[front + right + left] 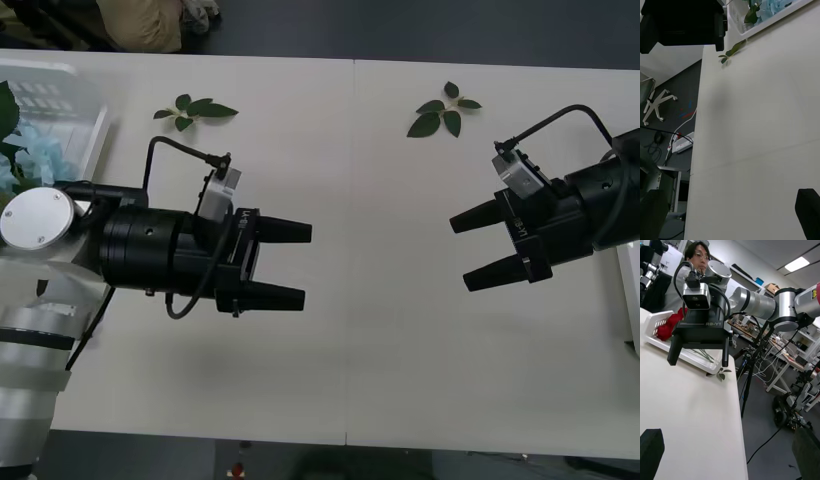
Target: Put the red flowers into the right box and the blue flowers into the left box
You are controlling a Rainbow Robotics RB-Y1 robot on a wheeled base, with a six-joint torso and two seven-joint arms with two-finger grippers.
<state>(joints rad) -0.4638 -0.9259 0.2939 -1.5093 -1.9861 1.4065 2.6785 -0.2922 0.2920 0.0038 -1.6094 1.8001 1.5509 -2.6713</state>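
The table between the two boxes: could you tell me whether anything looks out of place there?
Two loose leaf sprigs lie on the table, outside both boxes. The blue flowers sit in the left box. Both hands hover open.

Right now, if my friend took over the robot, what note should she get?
Left gripper: jaws open, empty, over the table. Right gripper: jaws open, empty, facing it.
Blue flowers lie in the left box. Red flowers lie in the right box.
Two loose leaf sprigs remain on the table.
No flowers left out, so sorting looks finished.
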